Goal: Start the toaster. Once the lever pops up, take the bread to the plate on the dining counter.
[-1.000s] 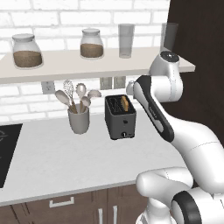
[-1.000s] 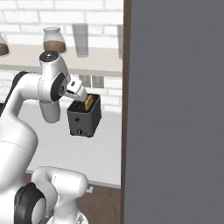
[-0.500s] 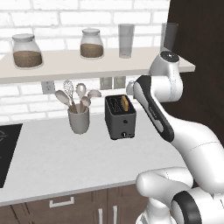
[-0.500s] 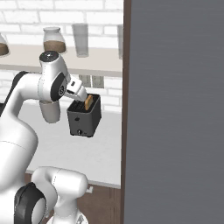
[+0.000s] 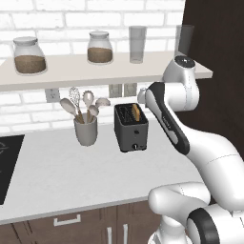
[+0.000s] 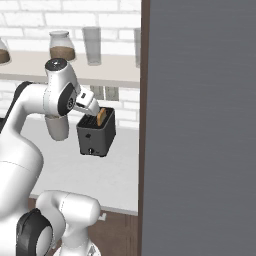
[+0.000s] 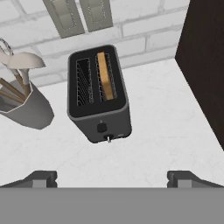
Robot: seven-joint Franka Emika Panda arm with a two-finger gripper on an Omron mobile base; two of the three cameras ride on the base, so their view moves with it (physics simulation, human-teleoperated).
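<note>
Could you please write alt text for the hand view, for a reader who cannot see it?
A dark grey toaster stands on a light worktop, one slice of bread in a slot. The open gripper hovers above; a utensil holder stands beside the toaster.

dark grey toaster [image 7: 98,105], golden-brown bread [image 7: 105,76]

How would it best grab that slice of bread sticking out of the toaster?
Probably from straight above, pinching the crust edge of the bread that stands upright out of the toaster slot, one finger on each flat face. The open gripper is wide enough.
</note>
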